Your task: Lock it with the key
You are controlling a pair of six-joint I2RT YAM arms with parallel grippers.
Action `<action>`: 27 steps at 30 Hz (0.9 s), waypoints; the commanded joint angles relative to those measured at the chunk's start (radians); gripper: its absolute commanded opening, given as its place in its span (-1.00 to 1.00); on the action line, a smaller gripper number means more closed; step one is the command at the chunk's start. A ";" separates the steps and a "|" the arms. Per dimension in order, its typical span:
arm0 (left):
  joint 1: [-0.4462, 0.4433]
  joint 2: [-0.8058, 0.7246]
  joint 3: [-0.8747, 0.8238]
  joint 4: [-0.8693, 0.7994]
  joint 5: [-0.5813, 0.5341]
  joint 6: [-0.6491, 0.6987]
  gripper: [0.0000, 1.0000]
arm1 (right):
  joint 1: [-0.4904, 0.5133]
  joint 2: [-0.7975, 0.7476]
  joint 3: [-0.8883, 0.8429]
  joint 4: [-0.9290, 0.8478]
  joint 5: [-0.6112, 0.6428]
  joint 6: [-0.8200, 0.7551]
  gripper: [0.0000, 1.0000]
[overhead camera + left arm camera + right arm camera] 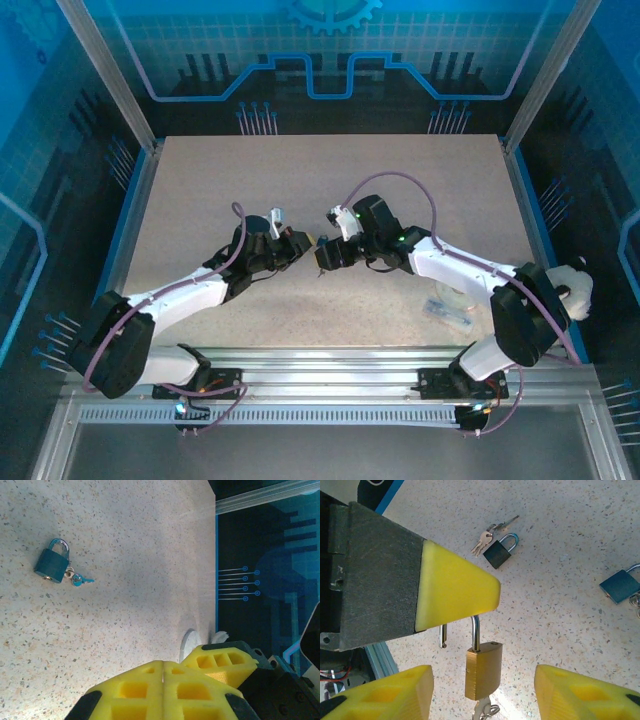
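Brass padlock (483,670), shackle open, hangs at 6 o'clock in the right wrist view, pinched by the closed left fingers (452,587); right fingers (395,692) stand parted either side, not touching

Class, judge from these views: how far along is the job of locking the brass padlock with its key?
Done: the brass padlock hangs by its shackle from the left gripper's shut jaws, with a key at its underside. In hand: the right gripper's jaws stand open either side of the body. Left: the shackle's free leg is out, so closing it and turning the key are not yet done.
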 commanded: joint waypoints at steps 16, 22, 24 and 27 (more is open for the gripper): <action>0.009 -0.046 0.023 -0.015 -0.015 0.038 -1.00 | 0.021 -0.030 -0.031 0.058 -0.034 -0.015 -0.09; 0.009 -0.047 0.021 -0.007 -0.009 0.036 -1.00 | 0.024 -0.008 -0.021 0.056 -0.031 -0.008 -0.19; 0.008 -0.047 0.020 -0.005 -0.007 0.035 -1.00 | 0.025 -0.003 -0.021 0.061 -0.036 -0.004 -0.21; 0.009 -0.047 0.020 -0.003 -0.006 0.035 -1.00 | 0.028 0.007 -0.018 0.061 -0.040 -0.003 -0.23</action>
